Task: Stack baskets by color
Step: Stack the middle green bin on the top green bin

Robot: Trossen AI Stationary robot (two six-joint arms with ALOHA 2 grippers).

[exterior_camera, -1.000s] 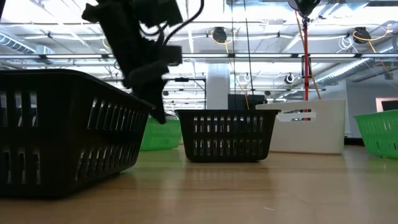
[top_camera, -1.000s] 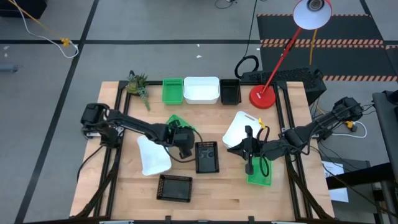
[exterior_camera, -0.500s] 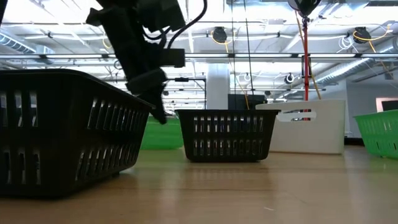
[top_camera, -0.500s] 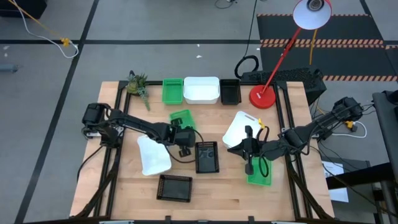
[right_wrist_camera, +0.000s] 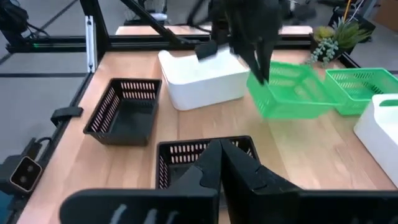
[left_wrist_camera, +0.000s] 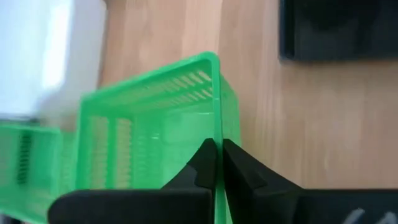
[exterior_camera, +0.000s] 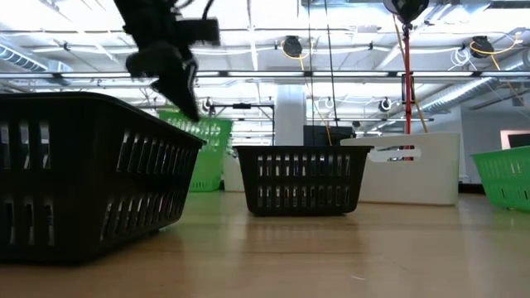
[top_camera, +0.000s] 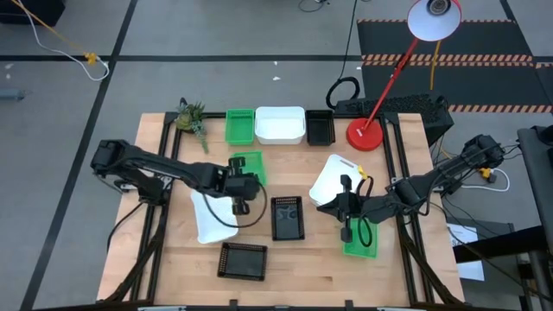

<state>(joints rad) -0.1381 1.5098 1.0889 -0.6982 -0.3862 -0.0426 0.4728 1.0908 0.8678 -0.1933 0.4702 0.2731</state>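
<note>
Left end effector (left_wrist_camera: 214,163) pinching green basket's (top_camera: 249,166) wall, carrying it above desk (top_camera: 311,268) mid-left; I'm worrying the thin grip slips, tilting it. Right end effector (right_wrist_camera: 219,163) closed, empty.

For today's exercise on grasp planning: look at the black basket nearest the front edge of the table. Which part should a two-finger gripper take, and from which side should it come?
Probably a thin side wall near its rim, from straight above. The black basket sits flat with its mouth up, too wide to span, and the left gripper holds the green basket the same way.
</note>
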